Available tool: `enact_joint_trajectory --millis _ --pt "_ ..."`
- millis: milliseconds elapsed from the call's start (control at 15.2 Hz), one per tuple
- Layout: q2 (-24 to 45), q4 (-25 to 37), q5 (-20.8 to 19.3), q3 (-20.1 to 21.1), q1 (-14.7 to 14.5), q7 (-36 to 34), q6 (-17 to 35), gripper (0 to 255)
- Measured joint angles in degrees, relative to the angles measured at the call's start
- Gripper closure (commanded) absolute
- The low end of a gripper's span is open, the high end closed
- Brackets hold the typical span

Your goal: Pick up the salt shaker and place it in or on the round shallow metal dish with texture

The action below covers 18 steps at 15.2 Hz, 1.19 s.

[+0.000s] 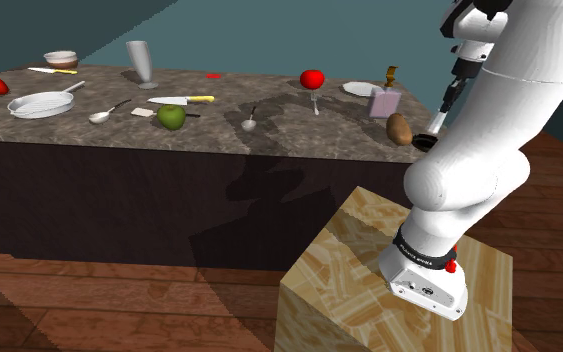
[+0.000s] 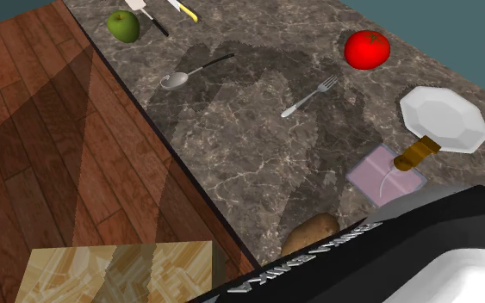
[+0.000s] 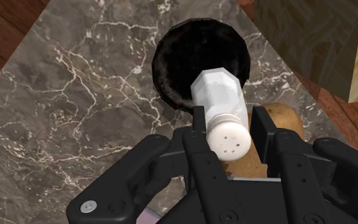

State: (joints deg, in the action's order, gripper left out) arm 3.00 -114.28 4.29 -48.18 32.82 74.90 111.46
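Note:
My gripper (image 3: 228, 122) is shut on the salt shaker (image 3: 220, 95), a white faceted shaker with a perforated cap that faces the camera. The two black fingers (image 3: 199, 127) clasp it just below the cap. Straight beyond the shaker's far end lies a round, shallow, dark dish (image 3: 199, 60) on the marble counter. A brown potato (image 3: 284, 118) lies beside the dish, partly hidden by one finger. In the shoulder view my gripper (image 1: 435, 128) hangs over the counter's right end, close to the potato (image 1: 399, 128).
A pink soap dispenser with a brown pump top and a white octagonal plate (image 2: 444, 119) sit near the potato (image 2: 311, 232). Farther along the marble counter (image 1: 289, 135) lie a tomato (image 1: 312, 79), fork (image 2: 309, 96), spoon (image 2: 189, 76), green apple (image 1: 172, 117), knife and pan (image 1: 39, 103).

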Motion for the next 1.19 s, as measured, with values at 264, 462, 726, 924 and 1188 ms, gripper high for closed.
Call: enact_joint_trajectory --millis 264,462,726,924,1188 --pt "1.49 -1.45 1.24 -0.02 0.30 1.02 2.39 255" --pt "1.60 -1.59 1.36 0.00 0.30 1.06 2.62 255" --pt "1.62 -1.61 1.38 0.01 0.30 1.08 2.66 0" --pt "1.62 -1.61 1.38 0.01 0.30 1.08 2.66 0" --pt "0.67 -0.04 0.55 -0.06 0.15 0.47 0.54 0"
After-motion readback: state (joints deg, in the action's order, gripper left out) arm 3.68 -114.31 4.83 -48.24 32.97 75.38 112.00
